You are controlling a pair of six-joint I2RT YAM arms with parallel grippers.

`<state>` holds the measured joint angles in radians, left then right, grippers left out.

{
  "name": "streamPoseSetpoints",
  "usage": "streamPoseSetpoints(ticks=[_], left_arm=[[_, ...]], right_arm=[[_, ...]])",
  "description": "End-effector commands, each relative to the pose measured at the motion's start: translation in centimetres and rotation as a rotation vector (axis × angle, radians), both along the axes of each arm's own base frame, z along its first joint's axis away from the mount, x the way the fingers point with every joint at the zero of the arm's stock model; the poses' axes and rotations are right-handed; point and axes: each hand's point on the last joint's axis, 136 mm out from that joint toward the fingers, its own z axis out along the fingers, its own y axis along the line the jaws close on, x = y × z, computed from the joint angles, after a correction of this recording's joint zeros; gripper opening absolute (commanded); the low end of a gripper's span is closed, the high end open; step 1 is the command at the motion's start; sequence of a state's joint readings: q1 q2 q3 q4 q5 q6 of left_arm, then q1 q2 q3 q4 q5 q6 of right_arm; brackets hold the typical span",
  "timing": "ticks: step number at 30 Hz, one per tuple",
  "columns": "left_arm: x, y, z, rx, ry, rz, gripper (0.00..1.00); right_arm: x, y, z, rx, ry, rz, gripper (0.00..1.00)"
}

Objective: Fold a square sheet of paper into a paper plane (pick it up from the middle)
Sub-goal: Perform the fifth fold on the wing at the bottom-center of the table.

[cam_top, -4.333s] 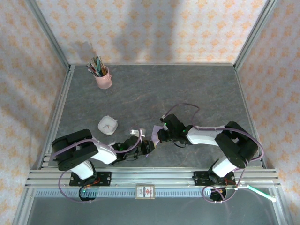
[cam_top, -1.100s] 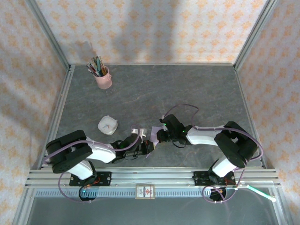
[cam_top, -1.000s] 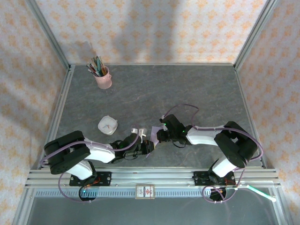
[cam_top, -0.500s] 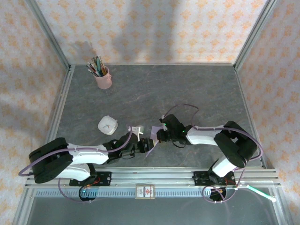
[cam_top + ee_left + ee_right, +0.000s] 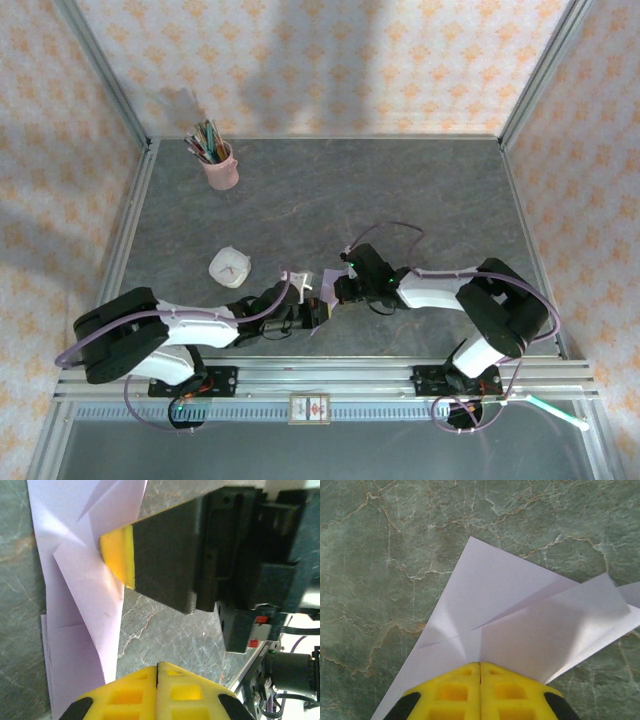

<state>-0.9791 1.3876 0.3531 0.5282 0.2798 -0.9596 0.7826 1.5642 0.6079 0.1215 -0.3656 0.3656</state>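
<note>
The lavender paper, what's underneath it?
The lavender paper rests on the marbled table, with bare stone showing around its edges. Whatever is beneath its folded layers is covered, and the right gripper hides its near part.

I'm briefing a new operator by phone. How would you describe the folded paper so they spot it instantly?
On the dark stone-look table, look near the front edge, between the left arm and the right arm. The paper lies there: pale purple, thin, sharply creased, unlike the small white object to its left and the pink cup of pens far back.
</note>
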Motion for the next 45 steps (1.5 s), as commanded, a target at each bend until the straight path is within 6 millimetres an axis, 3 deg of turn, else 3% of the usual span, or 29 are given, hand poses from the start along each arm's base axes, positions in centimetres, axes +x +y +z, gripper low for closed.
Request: streamPoseSetpoints(ticks=[1, 23, 45], left_arm=[[0.5, -1.5, 1.5, -0.058, -0.026, -0.03, 0.09], [1.0, 1.0, -2.3, 0.102, 0.011, 0.035, 0.08], [0.4, 1.9, -3.9, 0.133, 0.037, 0.034, 0.08]], right_arm=[[-1.6, -3.3, -3.5, -0.144, 0.074, -0.041, 0.07], [-1.5, -3.3, -3.4, -0.147, 0.074, -0.041, 0.07], [-1.4, -3.2, -3.4, -0.15, 0.074, -0.04, 0.07]])
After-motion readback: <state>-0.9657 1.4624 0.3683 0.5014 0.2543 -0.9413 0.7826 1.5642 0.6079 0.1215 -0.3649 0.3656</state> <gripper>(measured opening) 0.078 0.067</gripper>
